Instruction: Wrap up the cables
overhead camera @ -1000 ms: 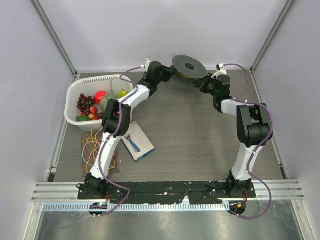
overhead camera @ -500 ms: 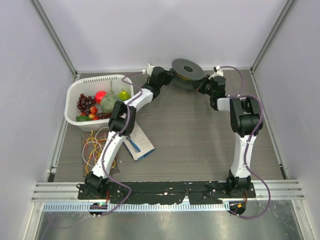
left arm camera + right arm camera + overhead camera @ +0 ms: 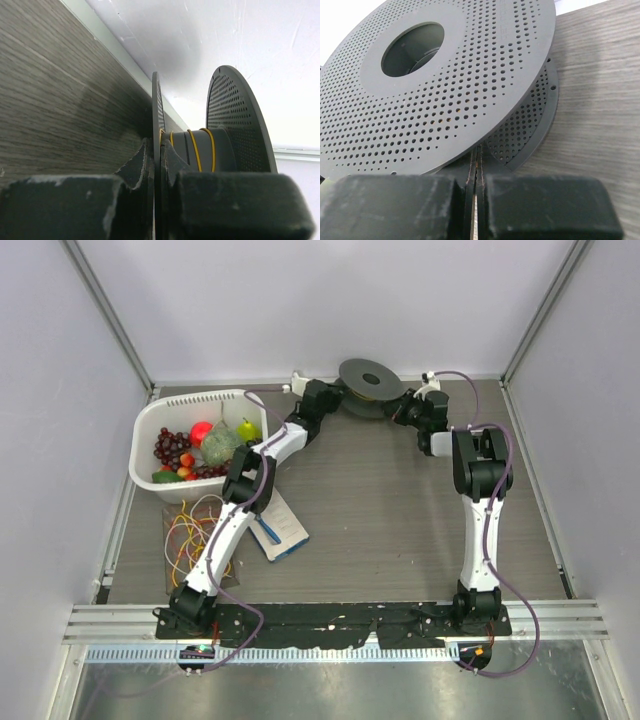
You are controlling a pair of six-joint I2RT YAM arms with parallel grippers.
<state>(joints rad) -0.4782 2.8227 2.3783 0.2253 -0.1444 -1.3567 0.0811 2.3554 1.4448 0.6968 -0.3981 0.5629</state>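
From above, the dark grey perforated spool (image 3: 364,378) sits tilted at the table's (image 3: 380,510) far edge. The left gripper (image 3: 338,397) and the right gripper (image 3: 398,408) meet it from either side. Loose loops of yellow-orange wire (image 3: 185,535) lie well apart from it, near a white basket (image 3: 148,435) of fruit. Beside them is a blue-and-white booklet (image 3: 278,523), its print too small to read.

At the left wrist, both fingers (image 3: 135,165) pinch the thin edge of one spool flange. A few turns of wire (image 3: 195,147) circle the hub.

At the right wrist, the pads (image 3: 540,200) are pressed together on the thin wire, just below the rim of the big flange (image 3: 445,95).
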